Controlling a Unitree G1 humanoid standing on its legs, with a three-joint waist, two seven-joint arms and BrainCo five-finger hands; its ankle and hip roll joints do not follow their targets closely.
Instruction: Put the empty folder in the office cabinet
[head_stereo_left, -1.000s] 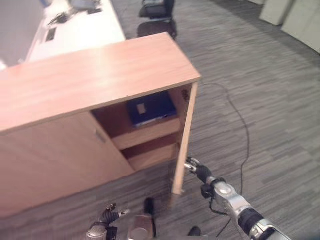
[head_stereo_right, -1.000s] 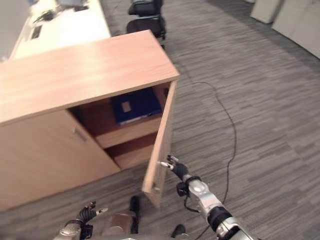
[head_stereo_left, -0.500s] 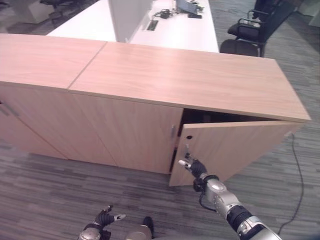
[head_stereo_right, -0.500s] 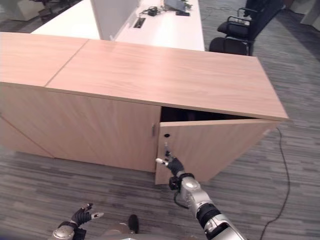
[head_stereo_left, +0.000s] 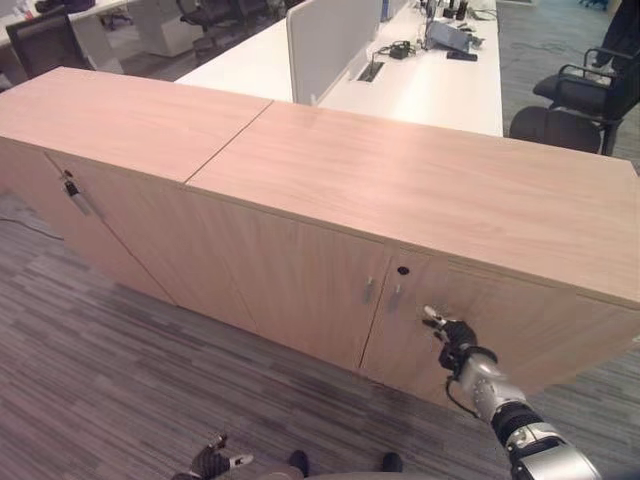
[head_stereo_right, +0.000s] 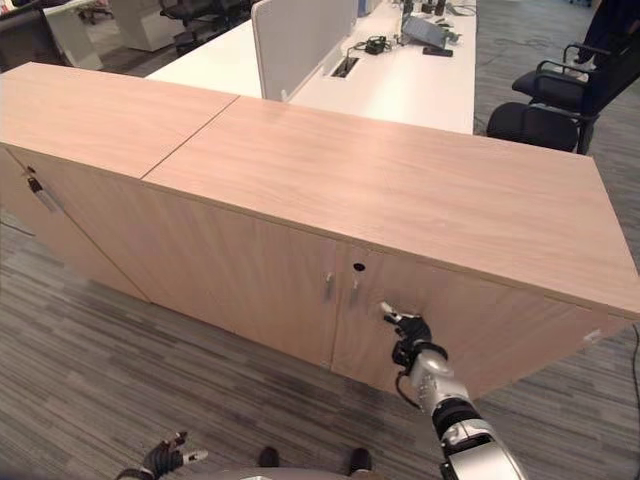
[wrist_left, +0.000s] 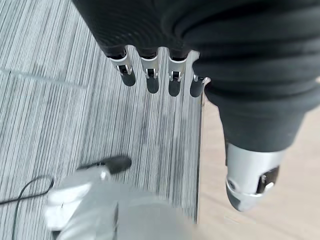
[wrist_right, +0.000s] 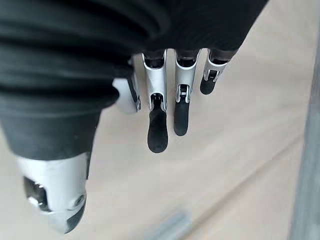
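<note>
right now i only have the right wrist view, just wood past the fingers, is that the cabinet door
Observer: Yes. The right hand is at the face of the right door of the office cabinet, fingers straight.
Operator: door shut?
Observer: It looks shut or very close to it; its handle sits right beside the left door's handle.
Operator: and the left hand?
Observer: The left hand hangs low over the carpet, fingers straight, holding nothing.
</note>
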